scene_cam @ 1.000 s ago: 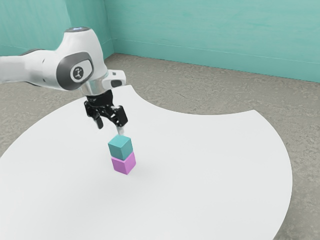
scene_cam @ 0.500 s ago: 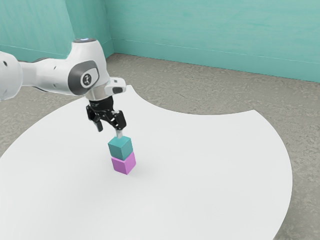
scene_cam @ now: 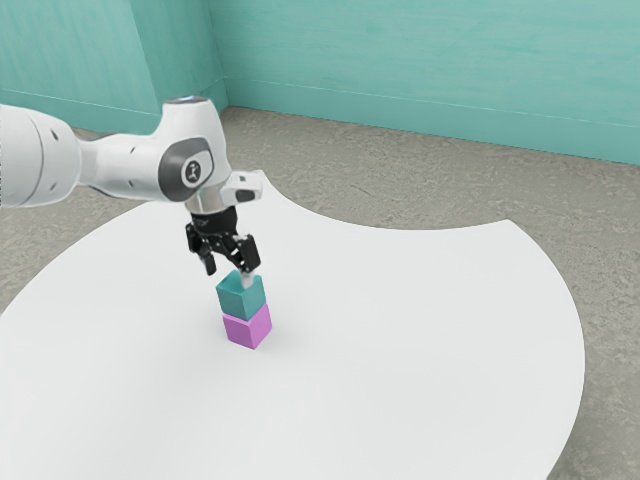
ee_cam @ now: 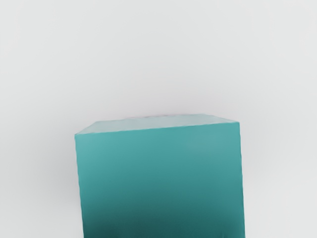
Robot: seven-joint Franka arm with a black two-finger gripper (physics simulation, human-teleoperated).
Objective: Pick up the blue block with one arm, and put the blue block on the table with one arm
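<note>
Just above the blue block, my gripper (scene_cam: 229,270) is open, its fingers apart. One pale fingertip overlaps the block's top edge in the exterior view; I cannot tell whether it touches. The blue block (scene_cam: 242,297), teal in colour, sits stacked on a pink-purple block (scene_cam: 248,326). In the wrist view the blue block (ee_cam: 161,183) is close beneath my hand, one upper face broad and a paler side beyond it.
The stack stands on a white table (scene_cam: 400,330) with a curved outline and a concave far edge. Grey floor (scene_cam: 400,185) and teal walls (scene_cam: 420,70) lie beyond it.
My hand has come down and moved slightly toward the exterior view's right, nearer the blue block. Both blocks have stayed where they were, and the fingers remain apart.
</note>
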